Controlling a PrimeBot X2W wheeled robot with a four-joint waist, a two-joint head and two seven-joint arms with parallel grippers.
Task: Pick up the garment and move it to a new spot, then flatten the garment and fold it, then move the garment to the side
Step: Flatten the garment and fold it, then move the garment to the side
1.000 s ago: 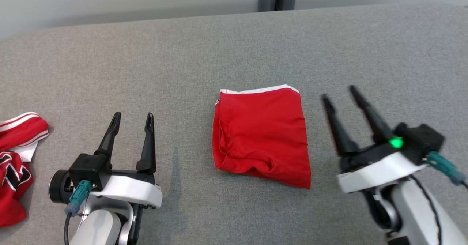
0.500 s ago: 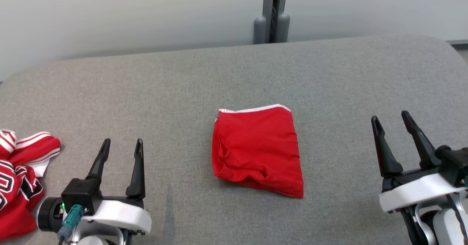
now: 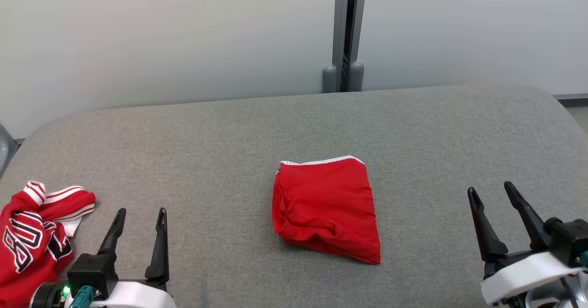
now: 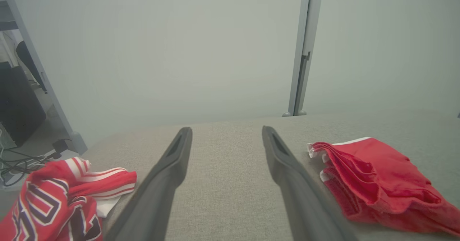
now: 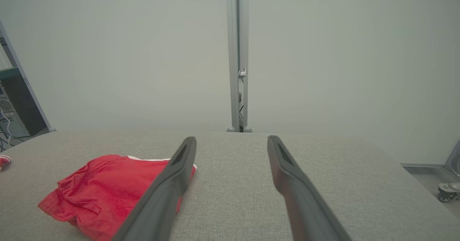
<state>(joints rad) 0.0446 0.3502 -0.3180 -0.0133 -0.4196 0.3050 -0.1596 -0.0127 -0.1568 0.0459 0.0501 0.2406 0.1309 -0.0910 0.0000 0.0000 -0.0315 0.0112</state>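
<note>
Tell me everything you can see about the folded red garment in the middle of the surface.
The garment is plain red soft cloth with a thin white trim along its far edge. It is folded into a roughly four-sided packet of several layers; its left and near edges are wrinkled, its top smoother. It lies flat at the middle of the gray fabric surface, touching nothing else.
</note>
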